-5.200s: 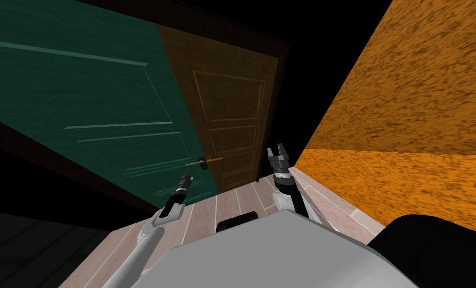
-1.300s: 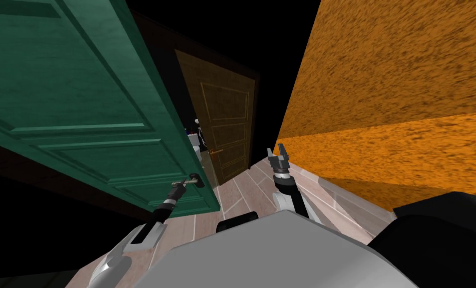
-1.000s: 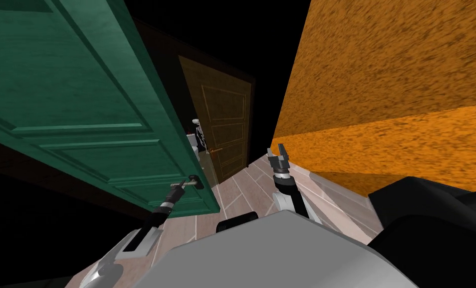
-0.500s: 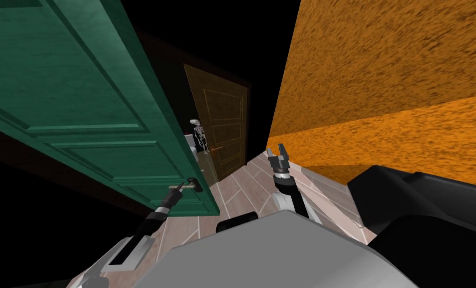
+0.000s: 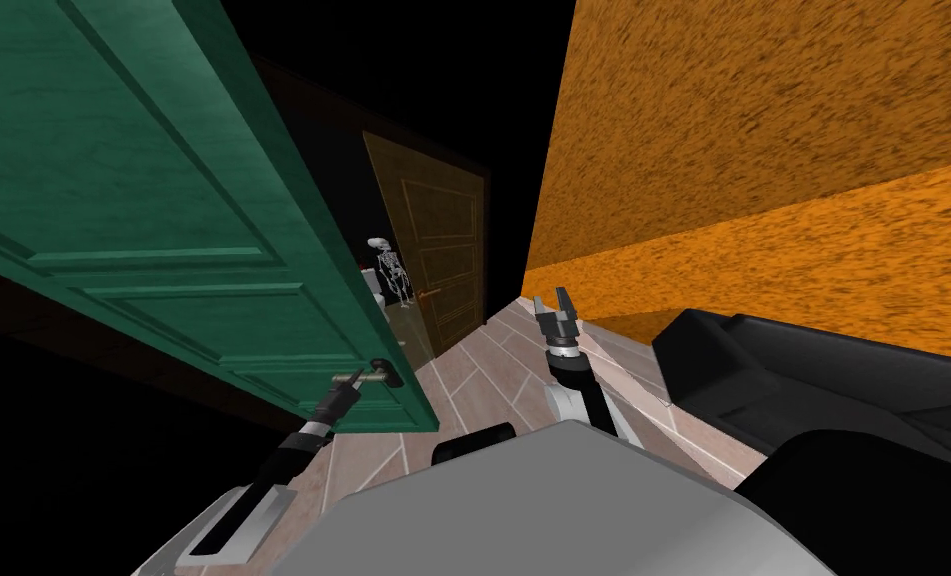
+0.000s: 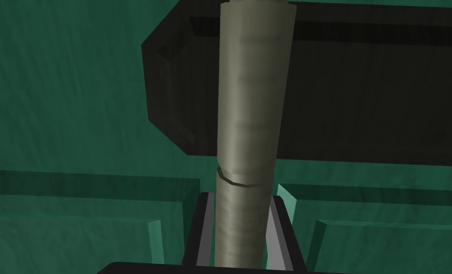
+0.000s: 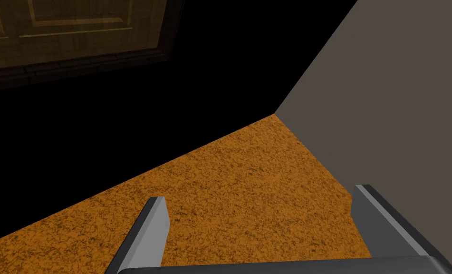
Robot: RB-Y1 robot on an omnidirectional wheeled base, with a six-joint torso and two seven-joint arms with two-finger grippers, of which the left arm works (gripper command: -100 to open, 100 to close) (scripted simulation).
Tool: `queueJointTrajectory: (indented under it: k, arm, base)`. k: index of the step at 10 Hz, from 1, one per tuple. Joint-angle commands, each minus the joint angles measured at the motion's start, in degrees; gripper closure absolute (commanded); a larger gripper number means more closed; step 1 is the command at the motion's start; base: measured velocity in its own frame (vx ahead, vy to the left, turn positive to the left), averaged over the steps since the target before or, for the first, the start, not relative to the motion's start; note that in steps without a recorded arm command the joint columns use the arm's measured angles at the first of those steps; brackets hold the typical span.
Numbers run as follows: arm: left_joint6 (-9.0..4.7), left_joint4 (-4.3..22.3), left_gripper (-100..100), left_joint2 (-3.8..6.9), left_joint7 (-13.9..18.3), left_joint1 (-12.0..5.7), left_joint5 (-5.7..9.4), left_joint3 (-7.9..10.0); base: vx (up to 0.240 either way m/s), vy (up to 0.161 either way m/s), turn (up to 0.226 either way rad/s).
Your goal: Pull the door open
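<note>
The left gripper pinches the grey lever handle of the green door, both fingers pressed against the handle's sides near the door's free edge. The door stands ajar, with a skeleton figure past its edge. The right gripper, fingers spread wide, hangs beside the orange wall.

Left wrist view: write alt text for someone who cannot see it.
The left gripper is shut on a grey-beige cylindrical door handle, its two fingers pressing the handle's sides. The handle runs away from the gripper to a dark plate on a green panelled door.
</note>
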Motion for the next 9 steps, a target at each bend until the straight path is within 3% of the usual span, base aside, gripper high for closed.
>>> queueJointTrajectory:
  k: [1,4,5,6,7,9]
  arm:
    - [-1.88,0.63,100,0.47,0.52,0.54,-0.08,-0.79]
    - [-4.27,1.16,100,1.59,1.29,1.34,0.01,-1.59]
    - [-3.46,1.01,100,1.56,1.04,1.24,0.11,-1.15]
    - [-5.06,1.59,100,2.1,1.38,1.85,0.16,-1.61]
    - [-5.53,1.75,100,2.27,1.47,2.01,0.19,-1.72]
    - [-7.71,2.49,100,3.02,1.91,2.72,0.33,-2.23]
  base:
    - [-0.161,0.105,-0.114]
    - [-0.182,0.09,-0.136]
    - [-0.077,0.046,-0.02]
    - [-0.14,0.066,-0.175]
    - [-0.187,0.099,-0.171]
    - [-0.191,0.111,-0.166]
